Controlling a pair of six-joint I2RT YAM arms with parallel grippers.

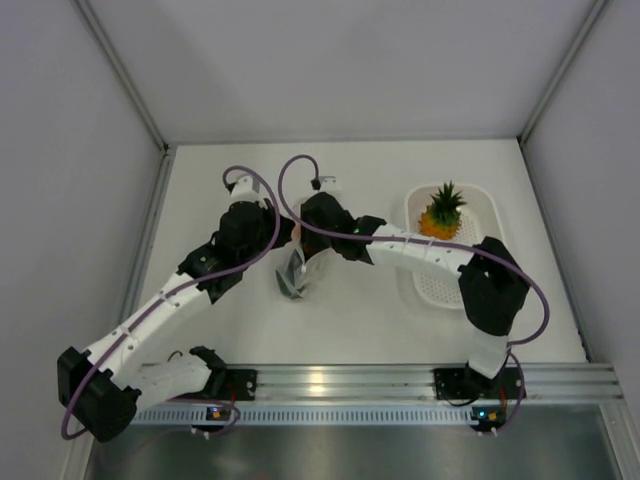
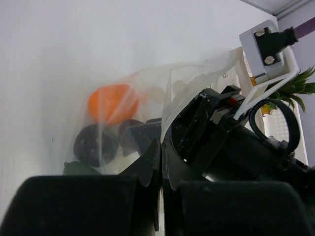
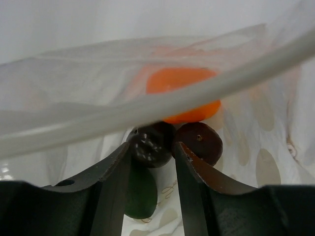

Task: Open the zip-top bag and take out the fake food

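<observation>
The clear zip-top bag [image 1: 296, 277] lies mid-table with its mouth held open. My left gripper [image 1: 284, 238] is shut on the bag's edge film [image 2: 170, 105], its jaws pressed together [image 2: 161, 143]. My right gripper [image 1: 312, 258] reaches inside the bag. In the right wrist view its fingers [image 3: 151, 146] are open on both sides of a dark brown round piece [image 3: 147, 141]. Beside it lie a second brown piece [image 3: 201, 142], a round orange fruit [image 3: 179, 81] and a dark green piece [image 3: 141, 194]. The left wrist view shows the orange [image 2: 112, 103] and dark pieces [image 2: 93, 145] through the film.
A white perforated basket [image 1: 470, 292] stands at the right and holds the pineapple [image 1: 441, 213], whose green crown shows in the left wrist view [image 2: 290, 88]. Grey walls enclose the table on three sides. The right arm's wrist [image 2: 231, 142] crowds the bag mouth.
</observation>
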